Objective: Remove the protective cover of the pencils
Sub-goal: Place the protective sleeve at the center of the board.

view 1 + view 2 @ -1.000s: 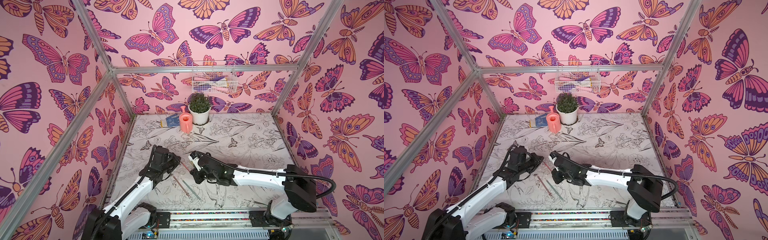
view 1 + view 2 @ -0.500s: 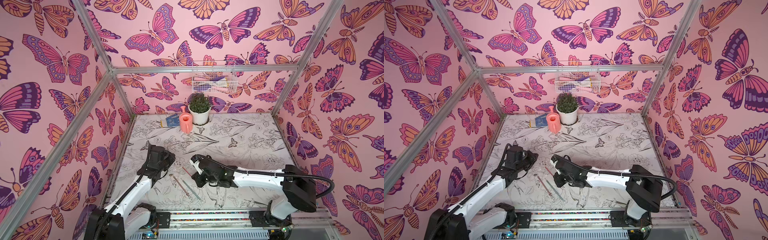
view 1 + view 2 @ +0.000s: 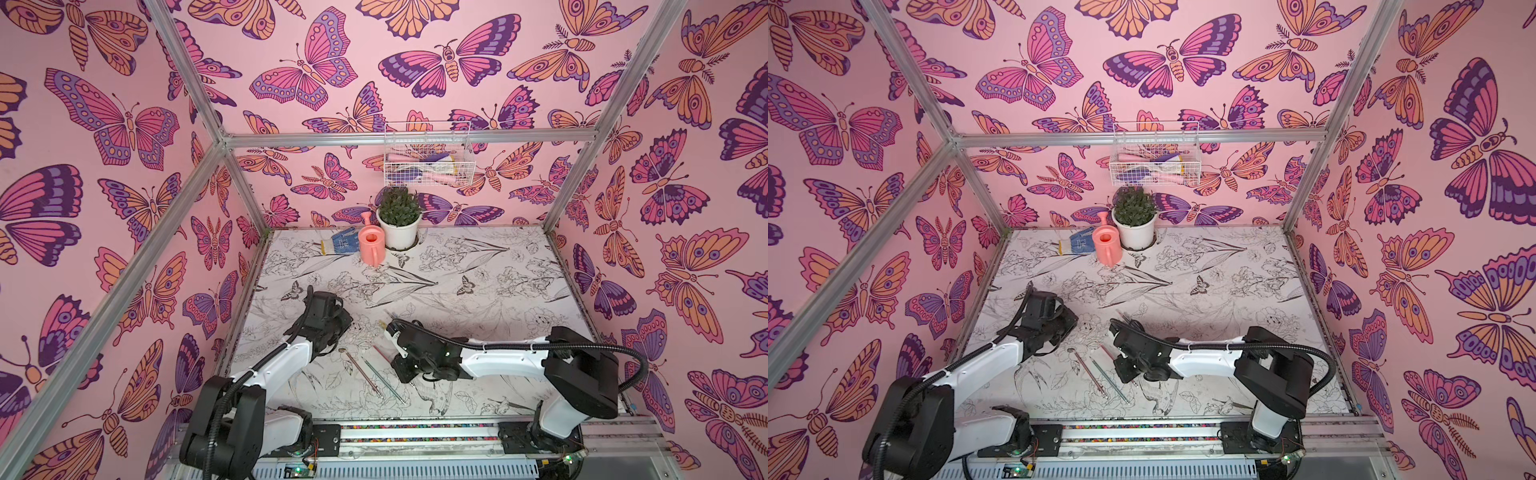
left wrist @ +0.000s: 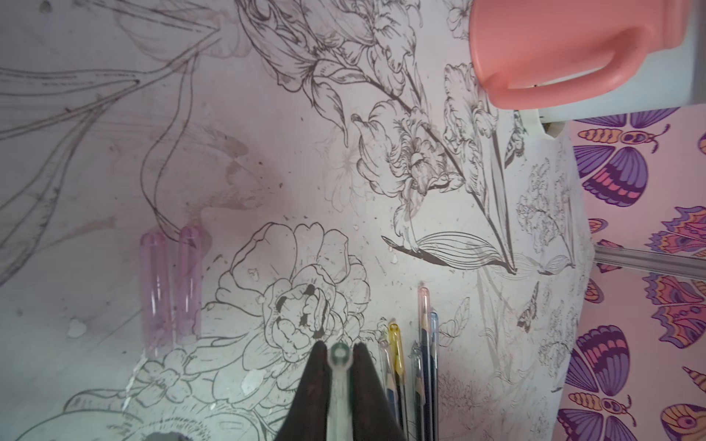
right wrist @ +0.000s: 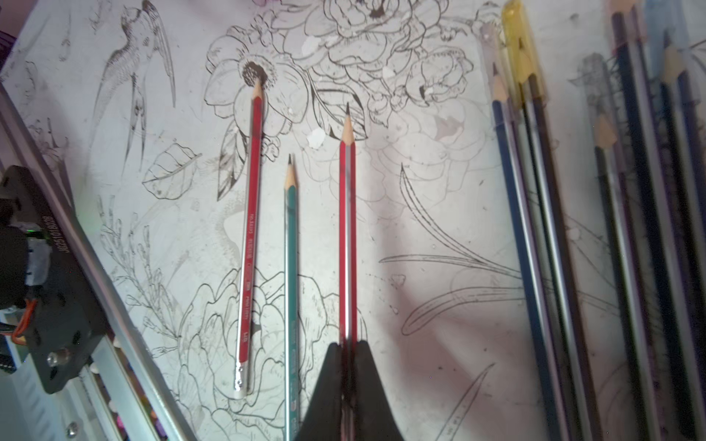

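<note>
In the left wrist view my left gripper is shut on a clear protective cover with a greenish round end. Two empty pink covers lie on the table beside it. My right gripper is shut on a red pencil whose sharpened tip is bare. A second red pencil and a teal pencil lie bare beside it. Several dark pencils still wear clear or yellow covers. In both top views the left gripper and right gripper stand apart near the table's front.
A pink watering can, a white plant pot and a blue glove stand at the back wall, under a wire basket. The metal rail runs along the front edge. The bare pencils lie between the arms.
The left gripper has drawn back a little from the right one. The right gripper has shifted slightly toward the front with its red pencil. Both stayed shut.
</note>
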`<state>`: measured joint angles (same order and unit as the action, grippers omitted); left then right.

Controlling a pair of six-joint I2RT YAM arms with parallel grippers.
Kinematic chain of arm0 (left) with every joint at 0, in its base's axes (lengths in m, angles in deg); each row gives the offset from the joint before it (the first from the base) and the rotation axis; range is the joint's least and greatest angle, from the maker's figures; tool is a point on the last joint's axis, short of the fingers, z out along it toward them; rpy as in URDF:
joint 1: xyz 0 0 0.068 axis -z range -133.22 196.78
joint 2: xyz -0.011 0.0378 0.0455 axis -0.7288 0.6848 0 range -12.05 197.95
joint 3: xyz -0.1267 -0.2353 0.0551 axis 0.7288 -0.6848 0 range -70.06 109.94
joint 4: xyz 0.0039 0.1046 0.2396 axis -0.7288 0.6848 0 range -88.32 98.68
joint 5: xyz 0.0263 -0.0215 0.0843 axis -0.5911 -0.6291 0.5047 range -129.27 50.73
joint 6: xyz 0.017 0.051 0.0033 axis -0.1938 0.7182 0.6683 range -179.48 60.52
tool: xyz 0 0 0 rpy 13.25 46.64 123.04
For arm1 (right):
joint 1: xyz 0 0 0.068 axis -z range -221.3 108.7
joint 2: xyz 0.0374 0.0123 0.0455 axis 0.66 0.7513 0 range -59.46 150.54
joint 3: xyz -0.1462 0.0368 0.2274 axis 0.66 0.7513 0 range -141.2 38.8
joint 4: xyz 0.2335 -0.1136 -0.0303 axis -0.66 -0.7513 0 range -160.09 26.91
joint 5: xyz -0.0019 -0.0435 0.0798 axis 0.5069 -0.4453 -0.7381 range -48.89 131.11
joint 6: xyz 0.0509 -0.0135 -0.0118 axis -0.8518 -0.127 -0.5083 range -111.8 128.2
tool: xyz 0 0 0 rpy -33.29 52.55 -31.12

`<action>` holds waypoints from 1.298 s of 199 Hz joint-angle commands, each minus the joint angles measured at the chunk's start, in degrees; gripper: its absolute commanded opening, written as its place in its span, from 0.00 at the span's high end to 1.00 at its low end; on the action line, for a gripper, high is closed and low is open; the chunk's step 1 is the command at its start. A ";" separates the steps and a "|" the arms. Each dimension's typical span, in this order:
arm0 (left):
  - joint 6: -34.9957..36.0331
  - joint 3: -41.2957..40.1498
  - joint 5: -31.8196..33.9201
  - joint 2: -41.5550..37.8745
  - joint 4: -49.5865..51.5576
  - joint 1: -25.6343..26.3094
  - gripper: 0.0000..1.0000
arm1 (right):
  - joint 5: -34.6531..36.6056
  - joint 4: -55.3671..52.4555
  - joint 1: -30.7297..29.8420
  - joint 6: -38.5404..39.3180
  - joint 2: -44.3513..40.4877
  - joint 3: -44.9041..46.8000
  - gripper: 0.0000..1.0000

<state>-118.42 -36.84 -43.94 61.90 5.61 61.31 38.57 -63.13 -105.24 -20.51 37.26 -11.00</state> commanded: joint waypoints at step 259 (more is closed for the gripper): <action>4.71 13.81 3.78 20.78 12.37 -0.59 0.93 | 2.11 -1.94 -0.50 0.55 -2.82 -0.66 0.67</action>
<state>-114.07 -23.75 -41.12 81.09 14.13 61.04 39.16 -61.53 -105.26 -21.42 38.55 -9.56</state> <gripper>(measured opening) 0.118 0.316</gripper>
